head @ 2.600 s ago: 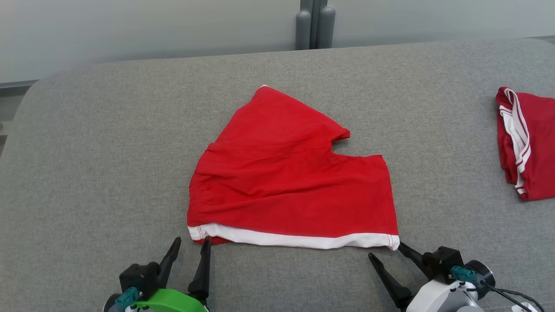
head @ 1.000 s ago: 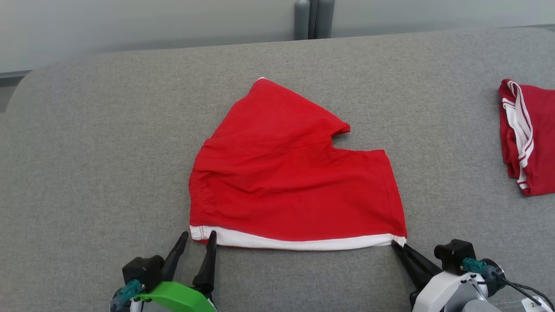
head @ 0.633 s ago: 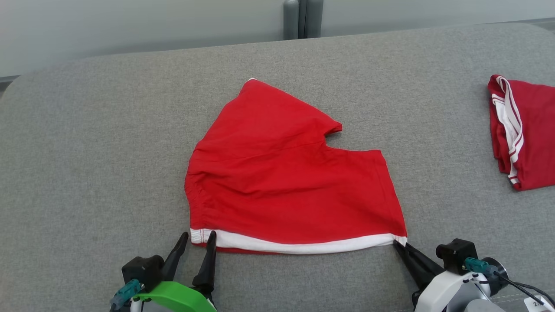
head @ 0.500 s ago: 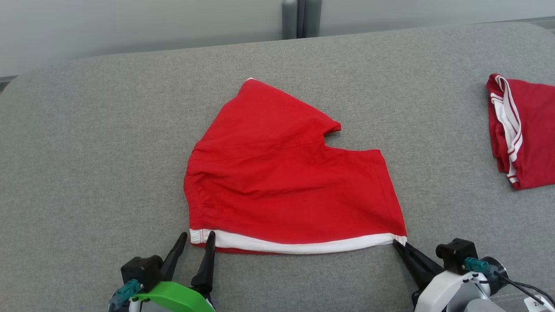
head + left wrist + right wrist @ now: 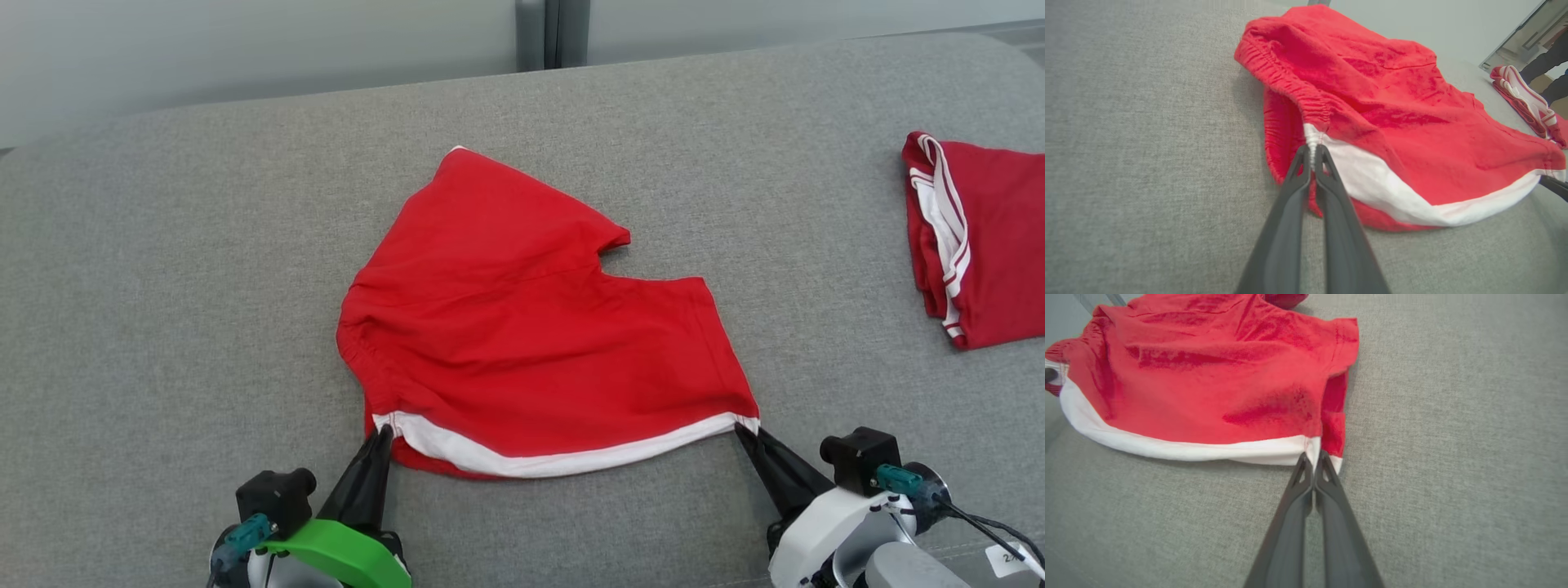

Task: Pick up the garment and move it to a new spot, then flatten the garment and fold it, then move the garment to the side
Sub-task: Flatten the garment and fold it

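Gripping the red shorts [image 5: 531, 343], spread mid-way on the grey desk [image 5: 163, 286], by both ends of the white band; left fingers [image 5: 363, 488] pinched together on the waistband-end corner, right fingers [image 5: 771, 474] clamped on the other; folded red garment [image 5: 980, 245] far right; white tag [image 5: 1012, 559] near right arm, print too small to read.

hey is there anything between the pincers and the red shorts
Nothing visible. The left pincer and right pincer are each shut on a white-band corner of the red shorts. The folded red garment lies apart, to the right.
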Robot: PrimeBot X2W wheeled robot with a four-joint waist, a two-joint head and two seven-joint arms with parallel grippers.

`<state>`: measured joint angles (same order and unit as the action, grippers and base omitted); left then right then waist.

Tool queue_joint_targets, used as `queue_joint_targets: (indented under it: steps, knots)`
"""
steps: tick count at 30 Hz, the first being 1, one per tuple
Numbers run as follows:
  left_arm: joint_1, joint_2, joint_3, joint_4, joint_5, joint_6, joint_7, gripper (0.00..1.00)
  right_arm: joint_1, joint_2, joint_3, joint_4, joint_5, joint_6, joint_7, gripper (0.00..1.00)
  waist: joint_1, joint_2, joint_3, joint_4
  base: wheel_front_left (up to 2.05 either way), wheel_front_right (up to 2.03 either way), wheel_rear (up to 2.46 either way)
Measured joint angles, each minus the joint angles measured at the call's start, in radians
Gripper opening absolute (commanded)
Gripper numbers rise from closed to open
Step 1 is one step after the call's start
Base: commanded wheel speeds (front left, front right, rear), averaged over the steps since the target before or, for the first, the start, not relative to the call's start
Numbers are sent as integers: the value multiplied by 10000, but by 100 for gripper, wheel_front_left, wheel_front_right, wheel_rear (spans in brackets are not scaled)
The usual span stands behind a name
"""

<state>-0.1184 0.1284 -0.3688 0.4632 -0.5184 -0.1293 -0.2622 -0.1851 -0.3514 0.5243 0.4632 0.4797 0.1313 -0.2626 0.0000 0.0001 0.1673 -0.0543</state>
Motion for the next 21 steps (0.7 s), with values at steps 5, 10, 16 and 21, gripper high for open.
queue_joint_targets:
  steps: [5, 10, 16, 21]
  knots:
    - [5, 240, 128, -794, -81, 0, 0, 0, 6, 418, -819, -439, -257, 0, 2, 0, 0, 0, -270, 13, 0, 0, 0]
    - [-310, 851, -13, -1770, -155, -12, -2, 0, -152, 616, -1655, -1058, -556, 0, 2, 0, 0, 0, -715, 101, 0, 0, 0]
    - [-1419, 2086, -1216, -2215, -903, -12, -2, 0, -1056, 708, -1988, -1615, -389, 0, 0, 0, 0, -1, -1275, 266, 0, 0, 0]
    - [-3316, 3373, -2376, -2368, -1992, -13, 587, 0, -2321, 328, -1718, -1680, -113, 0, 0, 0, 0, 0, -1340, 423, 0, 0, 0]
